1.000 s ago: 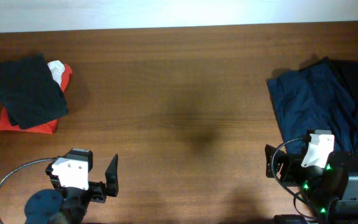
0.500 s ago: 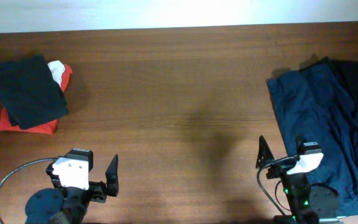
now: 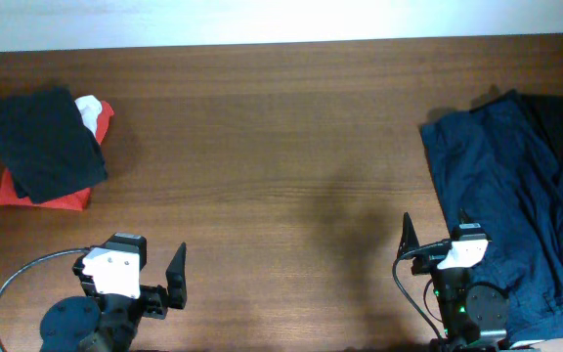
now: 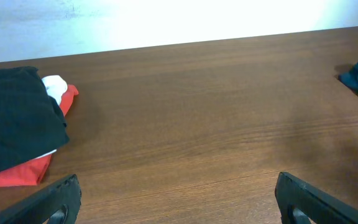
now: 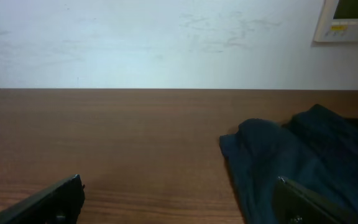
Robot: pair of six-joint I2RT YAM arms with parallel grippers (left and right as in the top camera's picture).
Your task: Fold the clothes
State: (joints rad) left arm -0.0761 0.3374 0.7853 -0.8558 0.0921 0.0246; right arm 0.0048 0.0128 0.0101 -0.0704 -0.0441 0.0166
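1. While both arms sit low at the near edge, the long brown wooden table fills the overhead view.
2. Far right, a wide navy blue cloth garment lies spread out and rumpled. It runs off the right side of the view, and darker, near-black cloth shows by its back right corner.
3. Far left, a near-black cloth folded into a rectangle tops a small stack.
4. Under it lies a red folded cloth, showing along the front and right.
5. The right gripper has its fingers wide apart with nothing between them. It sits at the navy garment's left border, and I can't tell whether it touches the cloth.
6. The left gripper is also spread wide and empty over bare wood, with the stack ahead to its left, well apart.
7. Smallest of all, a scrap of white cloth peeks out at the stack's back right.
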